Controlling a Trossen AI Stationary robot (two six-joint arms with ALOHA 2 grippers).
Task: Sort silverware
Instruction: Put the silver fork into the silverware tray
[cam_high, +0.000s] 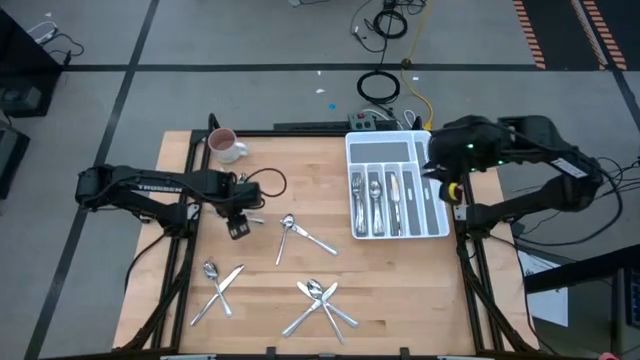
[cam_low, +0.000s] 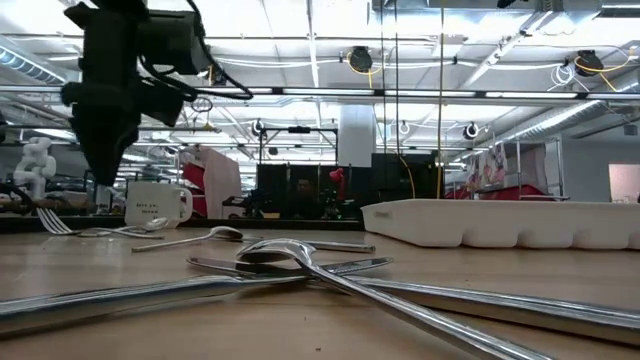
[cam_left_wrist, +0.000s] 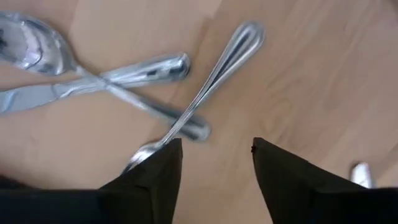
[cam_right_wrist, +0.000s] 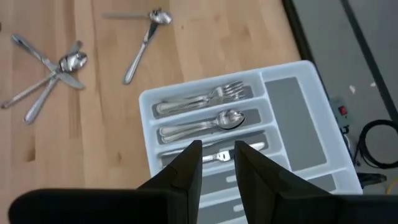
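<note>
Two grippers for you: left gripper (cam_high: 238, 229) hovers open and empty beside loose silverware (cam_high: 300, 234) scattered across the wooden table (cam_high: 300, 170). Right gripper (cam_right_wrist: 218, 157) sits over the white tray (cam_high: 437, 229) of sorted pieces, fingers slightly parted, holding nothing.

mug (cam_high: 224, 146): 1 | tray (cam_high: 437, 229): 1, six compartments | silverware (cam_high: 316, 292) loose on tabletop (cam_high: 300, 180): four clusters, exact piece count unclear | arms: 2

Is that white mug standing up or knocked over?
Upright. The white mug shows its round open mouth from above, and from table height it stands on its base, handle sideways.
</note>
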